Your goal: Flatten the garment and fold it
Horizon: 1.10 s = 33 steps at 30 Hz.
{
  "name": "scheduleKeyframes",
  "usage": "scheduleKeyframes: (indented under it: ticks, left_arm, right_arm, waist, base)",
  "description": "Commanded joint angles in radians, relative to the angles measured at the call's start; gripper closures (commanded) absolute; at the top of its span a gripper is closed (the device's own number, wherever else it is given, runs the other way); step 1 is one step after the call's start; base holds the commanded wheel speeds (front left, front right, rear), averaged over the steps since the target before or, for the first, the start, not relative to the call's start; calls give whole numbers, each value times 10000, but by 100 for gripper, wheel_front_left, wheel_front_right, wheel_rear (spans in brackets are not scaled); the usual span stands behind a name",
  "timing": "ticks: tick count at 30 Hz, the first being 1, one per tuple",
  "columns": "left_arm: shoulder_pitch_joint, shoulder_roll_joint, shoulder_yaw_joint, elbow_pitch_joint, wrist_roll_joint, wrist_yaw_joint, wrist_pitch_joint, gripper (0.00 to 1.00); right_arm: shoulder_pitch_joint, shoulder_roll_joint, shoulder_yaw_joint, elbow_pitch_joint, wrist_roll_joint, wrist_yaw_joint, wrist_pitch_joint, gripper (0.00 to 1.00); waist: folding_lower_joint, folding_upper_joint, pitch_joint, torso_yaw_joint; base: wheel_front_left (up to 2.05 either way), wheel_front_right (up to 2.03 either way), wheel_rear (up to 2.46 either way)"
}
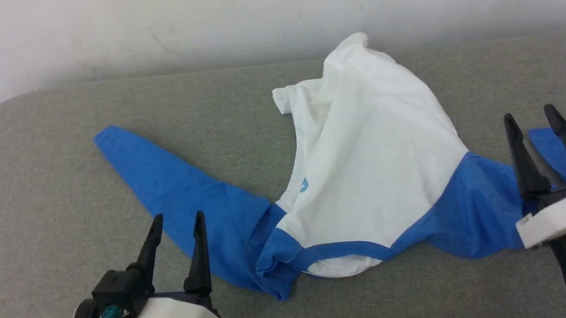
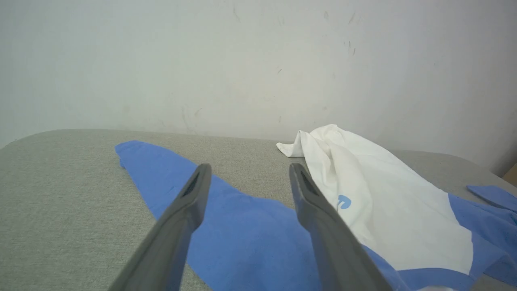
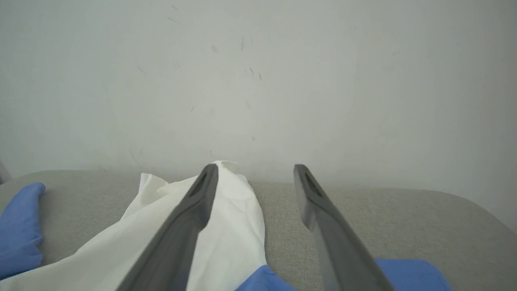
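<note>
Loosely crumpled, the garment (image 1: 371, 170) lies on the grey counter (image 1: 48, 182); left claw (image 1: 179, 216) and right claw (image 1: 528, 112) both gape, empty.

Bright even light, soft shadows, slight blur.

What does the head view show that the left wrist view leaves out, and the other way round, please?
Head view, not left wrist view: the open right pincer by the garment's bunched sleeve, and the white mount of the left pincer.
Left wrist view, not head view: dark scuffs high on the wall, and the slotted inner faces of the left fingers.
Both: the rumpled garment, its spread sleeve, light-blue lettering, the grey table and the open left pincer.
</note>
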Motion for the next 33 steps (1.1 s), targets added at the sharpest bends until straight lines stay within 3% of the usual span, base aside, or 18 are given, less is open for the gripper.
scheduleKeyframes:
  ticks: [1,6,12,20,26,29,33]
  left_arm:
    - [-38,149,119,106,-90,38,144,0]
    - [-388,513,420,436,-217,207,895,0]
    - [-1212,1216,577,818,-184,189,2169,0]
    - [-3912,2807,557,2046,-609,-387,5912,0]
    - [-5444,3640,404,3569,-1103,-549,8835,0]
    - [-5705,3964,412,4268,-1074,-333,9847,0]
    - [-5703,4490,268,4937,-609,279,10914,0]
  right_arm:
    - [544,470,-252,-656,-181,-19,-83,0]
    - [1771,1475,-408,-2364,-612,-19,-101,0]
    - [2362,1809,-165,-3250,-894,-19,-104,0]
    - [2103,1938,-102,-3811,-845,-19,-105,0]
    - [1763,1944,-125,-3745,-325,-19,-106,0]
    - [1676,1945,-155,-3667,-170,-19,-106,0]
    - [1604,1946,-166,-3613,-22,-19,-106,0]
  waist:
    - [2,-1,-299,-718]
    - [2,-1,-81,-1206]
    - [2,-1,295,-1759]
    - [2,-1,1466,-2698]
    - [2,-1,2086,-3284]
    - [2,-1,2247,-3482]
    - [2,-1,2339,-3618]
  base:
    - [0,0,0]
    - [0,0,0]
    - [0,0,0]
    - [0,0,0]
    - [0,0,0]
    - [0,0,0]
    - [0,0,0]
